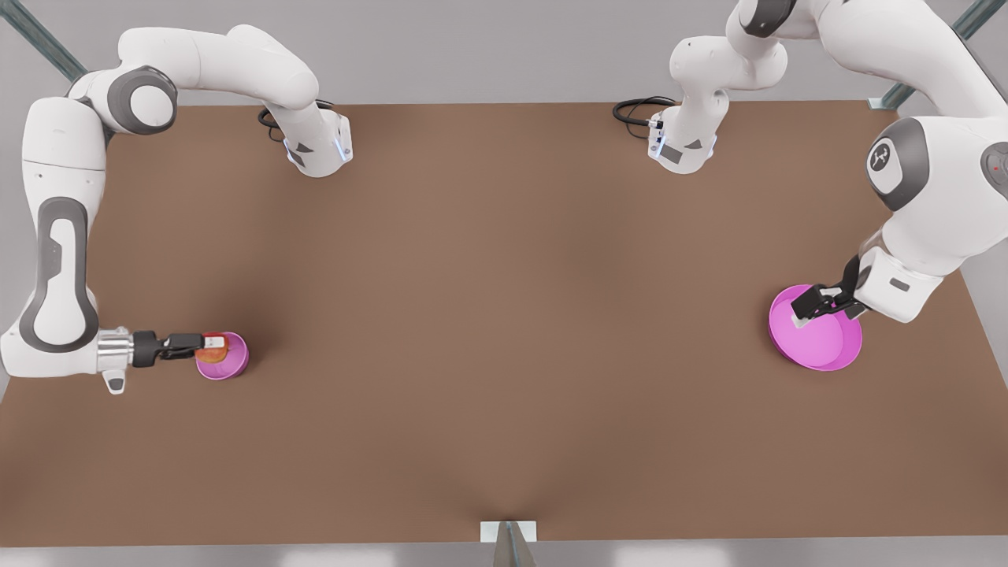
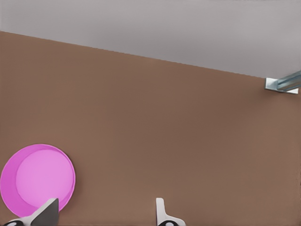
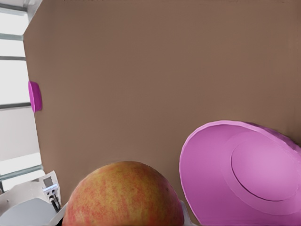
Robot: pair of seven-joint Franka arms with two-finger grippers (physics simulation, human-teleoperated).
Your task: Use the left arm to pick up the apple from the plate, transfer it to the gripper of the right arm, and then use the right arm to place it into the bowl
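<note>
Gripping the apple (image 1: 213,344) between its closed-in fingers, the right gripper (image 1: 206,343) reaches out level from its shiny wrist cuff on the front view's left, holding the fruit at the near rim of the bowl (image 1: 228,364), above it rather than down inside. In the right wrist view the apple (image 3: 123,195) sits large and close to the camera, red with yellow-orange streaks, and the bowl (image 3: 244,176) lies just beside it on the brown table (image 1: 504,315) with its pink-purple inside bare. The right arm (image 1: 55,260) rises from that wrist along the front view's left edge and bends back to its base at the table's far side.

Well apart, on the front view's right, the left gripper (image 1: 815,303) hangs over the far-left part of the plate (image 1: 823,339), its black linkage fingers spread apart with nothing between them. The left wrist view shows two fingertips (image 2: 161,209) wide apart, one over the plate's (image 2: 37,179) rim; the plate's magenta surface is bare. The left arm (image 1: 929,205) slopes up from there to the front view's upper right corner.
</note>
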